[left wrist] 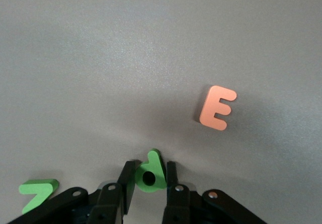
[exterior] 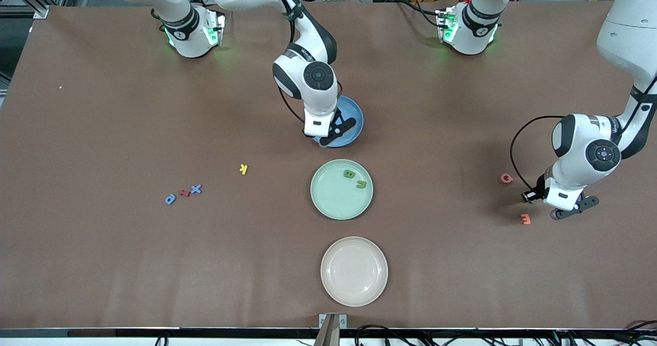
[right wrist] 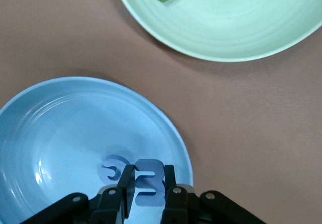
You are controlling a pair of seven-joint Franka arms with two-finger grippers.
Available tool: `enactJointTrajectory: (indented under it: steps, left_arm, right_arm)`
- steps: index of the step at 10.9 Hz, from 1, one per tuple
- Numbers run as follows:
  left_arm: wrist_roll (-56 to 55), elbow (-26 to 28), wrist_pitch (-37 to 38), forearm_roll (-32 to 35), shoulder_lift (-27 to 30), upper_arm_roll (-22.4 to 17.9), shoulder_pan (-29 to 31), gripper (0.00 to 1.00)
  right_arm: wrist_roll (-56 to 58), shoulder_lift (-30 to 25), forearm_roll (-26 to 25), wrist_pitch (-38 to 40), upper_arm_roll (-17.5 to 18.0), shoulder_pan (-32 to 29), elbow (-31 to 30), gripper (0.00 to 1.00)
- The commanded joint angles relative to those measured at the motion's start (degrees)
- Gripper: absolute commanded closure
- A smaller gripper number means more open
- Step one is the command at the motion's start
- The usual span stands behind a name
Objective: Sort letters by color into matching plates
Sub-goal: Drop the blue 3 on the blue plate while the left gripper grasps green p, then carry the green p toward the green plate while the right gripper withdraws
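We read "E" on flat orange foam letter, lying ahead of left gripper, whose jaws pinch green foam letter "d". Right gripper jaws clamp blue foam "3" over glossy round blue plastic plate; another blue letter beside jaws. Mint green plate holds two green letters.

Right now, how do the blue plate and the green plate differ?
The blue plate lies farther from the front camera than the green plate. The green plate holds two green letters; the blue plate holds one blue letter lying in it. The right gripper hangs over the blue plate, shut on another blue letter; nothing hangs over the green plate. Both are round, shallow and alike in size.
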State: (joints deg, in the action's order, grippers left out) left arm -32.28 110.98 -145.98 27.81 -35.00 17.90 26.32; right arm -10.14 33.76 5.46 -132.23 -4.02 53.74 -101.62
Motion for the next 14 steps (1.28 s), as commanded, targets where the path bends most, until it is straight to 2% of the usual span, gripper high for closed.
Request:
enactJointTrajectory:
  steps: [1,2,4,6,8,11,14]
  left_arm:
    - [0.6,-0.2,-0.3,1.8,-0.4,0.5,0.7,0.95]
    - [0.6,-0.1,-0.3,1.8,-0.3,0.5,0.6,1.00]
    - [0.6,-0.2,-0.2,1.8,-0.2,0.5,0.2,1.00]
    - [2.0,-0.2,0.4,1.7,1.6,1.1,0.1,1.00]
    - [1.3,-1.0,7.6,0.7,3.4,6.2,-0.2,1.00]
    - [1.0,-5.1,17.7,0.6,4.1,14.3,-0.4,1.00]
    - [1.0,-5.6,18.9,0.2,4.0,20.1,-0.5,1.00]
  right_arm:
    - [-9.7,-0.1,-1.8,0.1,0.9,0.0,0.5,0.00]
    - [-9.8,-0.4,-1.9,0.2,0.9,-0.2,0.5,0.00]
    - [-9.6,-1.1,-2.5,0.6,0.9,-0.7,0.5,0.00]
    - [-8.8,-3.0,-3.0,4.2,0.4,-2.9,0.5,0.00]
    - [-8.7,-4.7,-3.1,6.0,-0.4,-5.8,0.7,0.00]
    - [-9.2,-6.8,-4.2,7.3,-2.0,-11.6,0.7,0.00]
    - [-8.9,-7.7,-6.5,7.3,-3.7,-18.0,1.0,0.00]
